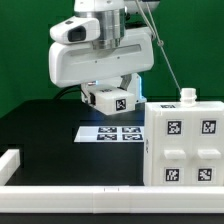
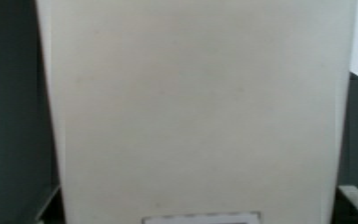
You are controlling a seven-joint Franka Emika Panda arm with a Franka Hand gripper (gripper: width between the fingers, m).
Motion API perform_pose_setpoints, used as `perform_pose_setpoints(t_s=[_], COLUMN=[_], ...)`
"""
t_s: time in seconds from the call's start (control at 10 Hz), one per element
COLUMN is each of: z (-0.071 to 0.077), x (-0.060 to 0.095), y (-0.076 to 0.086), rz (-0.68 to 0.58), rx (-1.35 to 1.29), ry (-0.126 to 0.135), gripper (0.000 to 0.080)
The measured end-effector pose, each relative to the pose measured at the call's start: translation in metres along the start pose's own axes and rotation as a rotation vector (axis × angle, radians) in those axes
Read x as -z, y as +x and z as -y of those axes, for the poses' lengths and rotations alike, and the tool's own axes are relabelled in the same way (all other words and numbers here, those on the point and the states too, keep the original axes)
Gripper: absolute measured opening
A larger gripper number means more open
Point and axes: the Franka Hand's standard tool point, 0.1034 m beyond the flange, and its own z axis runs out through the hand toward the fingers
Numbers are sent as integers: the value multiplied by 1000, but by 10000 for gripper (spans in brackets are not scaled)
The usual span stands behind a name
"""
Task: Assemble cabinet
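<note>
Your arm (image 1: 95, 55) hangs over the dark surface (image 1: 40, 125) toward the back, above the marker board (image 1: 110, 131). Its jaws seem clamped on a white panel (image 1: 108, 98) bearing a tag; in the wrist view that panel (image 2: 194, 110) fills nearly the whole frame, so you see little of the grip itself. The cabinet (image 1: 182, 145) stands upright on the surface at the exterior view's right, just beside the marker board and apart from the held panel, its tags facing the camera. A long low white bar (image 1: 70, 190) lies along the near edge
</note>
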Motion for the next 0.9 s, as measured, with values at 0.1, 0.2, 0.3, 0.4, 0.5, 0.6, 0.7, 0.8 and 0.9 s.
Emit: perform_pose_setpoints(t_s=[0.1, 0.2, 0.3, 0.4, 0.5, 0.6, 0.7, 0.8, 0.9], z=[0, 0, 1, 5, 12, 20, 27, 27, 27], x=[-1, -1, 2, 22, 44, 59, 69, 69, 67], y=[0, 0, 2, 18, 39, 56, 65, 66, 65], rz=[3, 3, 3, 5, -7, -13, -1, -10, -6], rx=[0, 0, -21, -97, -154, -208, -254, -270, -270], ry=[2, 1, -4, -27, -32, -35, -24, -7, -6], gripper=[545, 545, 545, 545, 545, 545, 545, 545, 545])
